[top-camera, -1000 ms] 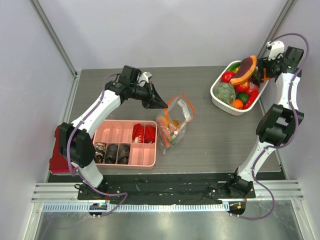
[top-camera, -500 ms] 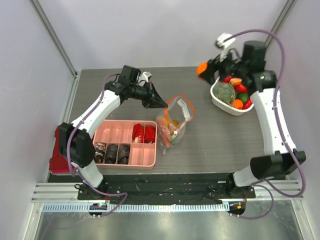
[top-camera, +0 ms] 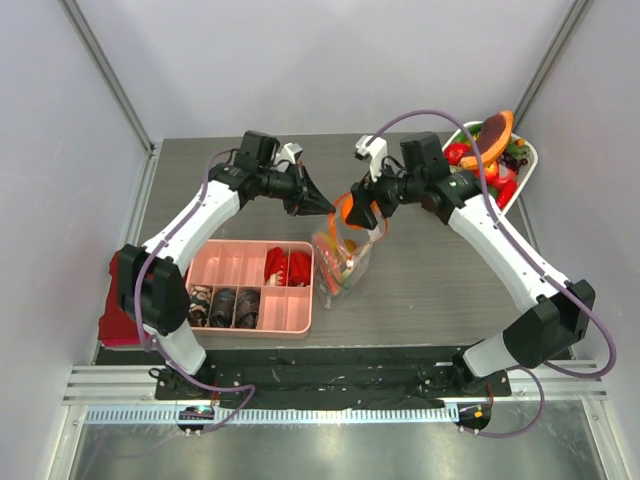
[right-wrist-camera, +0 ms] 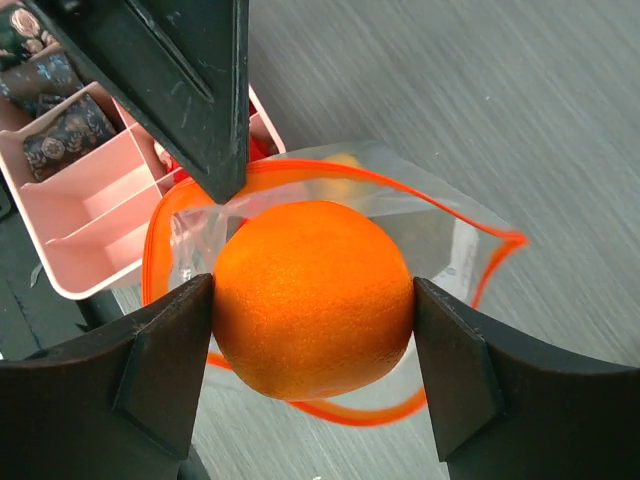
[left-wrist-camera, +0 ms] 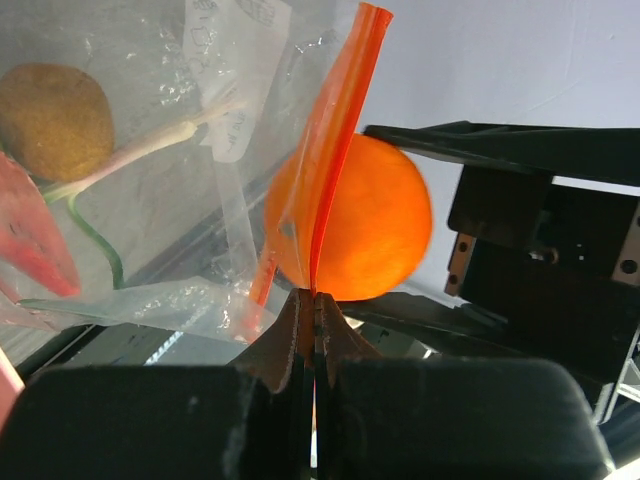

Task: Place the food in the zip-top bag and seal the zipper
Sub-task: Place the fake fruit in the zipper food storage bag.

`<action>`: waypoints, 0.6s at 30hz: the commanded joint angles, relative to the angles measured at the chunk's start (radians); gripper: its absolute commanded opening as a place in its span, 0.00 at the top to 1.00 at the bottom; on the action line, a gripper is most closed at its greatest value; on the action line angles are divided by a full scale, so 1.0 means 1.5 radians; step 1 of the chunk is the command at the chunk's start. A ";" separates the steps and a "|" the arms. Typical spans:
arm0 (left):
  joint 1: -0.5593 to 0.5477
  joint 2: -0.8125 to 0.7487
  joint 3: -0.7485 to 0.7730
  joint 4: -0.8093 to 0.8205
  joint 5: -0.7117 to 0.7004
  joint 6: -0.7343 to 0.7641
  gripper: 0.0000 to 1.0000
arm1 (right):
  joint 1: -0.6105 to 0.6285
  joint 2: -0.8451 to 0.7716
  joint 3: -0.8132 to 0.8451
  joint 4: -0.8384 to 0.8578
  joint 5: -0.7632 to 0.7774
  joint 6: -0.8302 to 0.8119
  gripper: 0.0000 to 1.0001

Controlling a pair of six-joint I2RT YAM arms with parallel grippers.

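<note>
Grey bench [top-camera: 440, 270], centre: left gripper [left-wrist-camera: 313, 300] pinches the zipper [left-wrist-camera: 335, 150] of the zip-top bag [top-camera: 345, 255], holding its mouth up; right gripper [top-camera: 358, 213] grips an orange [right-wrist-camera: 313, 290] just above. Released off-centre, the orange could hit the rim and roll away.

Robotics lab test cell. Grey wood-grain bench [top-camera: 430, 280] boxed in by plain pale panel walls [top-camera: 330, 60] behind and at both sides. Metal frame posts [top-camera: 105, 75] at bench rear corners. Left arm [top-camera: 195, 221] and right arm [top-camera: 500, 247] bolted to black base plate [top-camera: 330, 375] at bench near edge, slotted aluminium rail [top-camera: 330, 413] just in front. Purple cables [top-camera: 400, 118] loop along arms. Props on bench: glossy toy food [top-camera: 457, 153] in white basket [top-camera: 530, 162] at far right corner, pink compartment tray [top-camera: 225, 262] at near left.
</note>
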 commanded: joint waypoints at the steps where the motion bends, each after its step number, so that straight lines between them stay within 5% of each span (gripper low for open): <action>1: 0.005 -0.029 -0.007 0.035 0.030 -0.010 1.00 | 0.022 0.010 0.011 0.040 0.031 0.014 0.24; 5: 0.007 -0.030 -0.011 0.035 0.032 -0.009 1.00 | 0.021 0.016 0.042 0.032 0.029 0.038 0.02; 12: 0.010 -0.035 -0.011 0.035 0.029 -0.007 1.00 | -0.013 -0.037 0.053 0.019 0.048 0.071 0.00; 18: 0.010 -0.039 -0.012 0.035 0.029 -0.007 1.00 | -0.275 -0.005 0.119 -0.028 -0.040 0.103 0.03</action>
